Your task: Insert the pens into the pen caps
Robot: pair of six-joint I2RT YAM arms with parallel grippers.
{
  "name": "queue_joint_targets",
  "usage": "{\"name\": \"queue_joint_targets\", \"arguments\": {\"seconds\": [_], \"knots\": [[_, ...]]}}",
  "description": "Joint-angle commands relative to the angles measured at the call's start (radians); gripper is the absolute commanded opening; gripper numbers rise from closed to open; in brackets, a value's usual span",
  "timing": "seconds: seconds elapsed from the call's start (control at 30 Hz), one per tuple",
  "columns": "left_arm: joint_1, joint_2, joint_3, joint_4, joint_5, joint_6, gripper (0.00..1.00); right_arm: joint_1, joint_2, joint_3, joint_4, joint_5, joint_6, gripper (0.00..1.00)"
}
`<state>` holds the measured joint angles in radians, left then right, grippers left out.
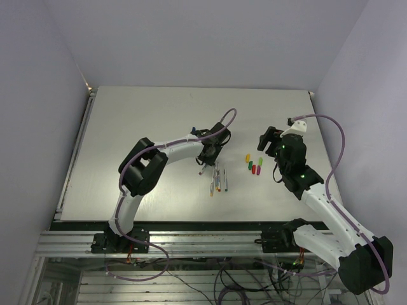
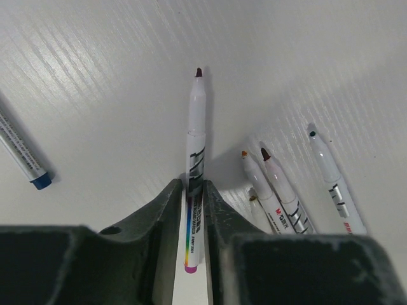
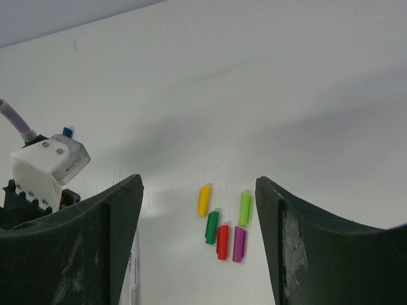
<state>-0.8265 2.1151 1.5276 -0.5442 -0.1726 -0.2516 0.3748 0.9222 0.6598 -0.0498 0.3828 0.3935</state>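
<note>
One pen clamped, five caps loose
We see the left gripper point(image 2: 194, 186) closed on a pen point(image 2: 196, 121), tip at 12 o'clock for capping; spare pens point(image 2: 280, 184) at 4 o'clock; the right gripper point(image 3: 198, 182) gapes empty above the caps point(image 3: 212, 227), poised to pick one

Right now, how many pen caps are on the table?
5, clustered: in the right wrist view, yellow and light green farther; dark green, red and purple nearer. None seems hidden.
</note>
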Motion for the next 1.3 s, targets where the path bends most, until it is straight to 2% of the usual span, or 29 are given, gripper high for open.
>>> {"name": "queue_joint_targets", "arguments": {"seconds": [0.0, 0.07, 0.2, 0.4, 0.6, 0.73, 0.87, 1.13, 1.27], "knots": [[-0.005, 0.086, -0.062, -0.156, 0.038, 0.014, 0.27, -0.001, -0.021, 0.003, 0.026, 0.031, 0.013, 0.71], [-0.004, 0.092, -0.064, -0.155, 0.051, 0.014, 0.24, -0.001, -0.024, 0.0, 0.029, 0.036, 0.012, 0.71], [-0.005, 0.108, -0.07, -0.152, 0.077, 0.014, 0.07, 0.0, -0.023, -0.003, 0.027, 0.048, 0.014, 0.71], [-0.003, 0.099, -0.088, -0.115, 0.097, 0.012, 0.07, -0.001, 0.02, 0.011, -0.025, 0.051, 0.043, 0.71], [0.02, 0.007, -0.083, -0.012, 0.152, 0.006, 0.07, 0.0, 0.096, 0.029, -0.112, 0.041, 0.077, 0.72], [0.024, -0.035, -0.048, 0.024, 0.156, 0.027, 0.07, -0.001, 0.085, -0.011, -0.103, 0.036, 0.073, 0.71], [0.024, -0.052, -0.013, 0.034, 0.157, 0.037, 0.07, -0.001, 0.074, -0.041, -0.114, 0.057, 0.089, 0.65], [0.036, -0.178, -0.126, 0.213, 0.23, -0.009, 0.07, 0.0, 0.132, -0.09, -0.129, 0.006, 0.123, 0.53], [0.055, -0.208, -0.141, 0.225, 0.265, -0.027, 0.07, 0.0, 0.15, -0.12, -0.111, -0.011, 0.155, 0.48]]}}
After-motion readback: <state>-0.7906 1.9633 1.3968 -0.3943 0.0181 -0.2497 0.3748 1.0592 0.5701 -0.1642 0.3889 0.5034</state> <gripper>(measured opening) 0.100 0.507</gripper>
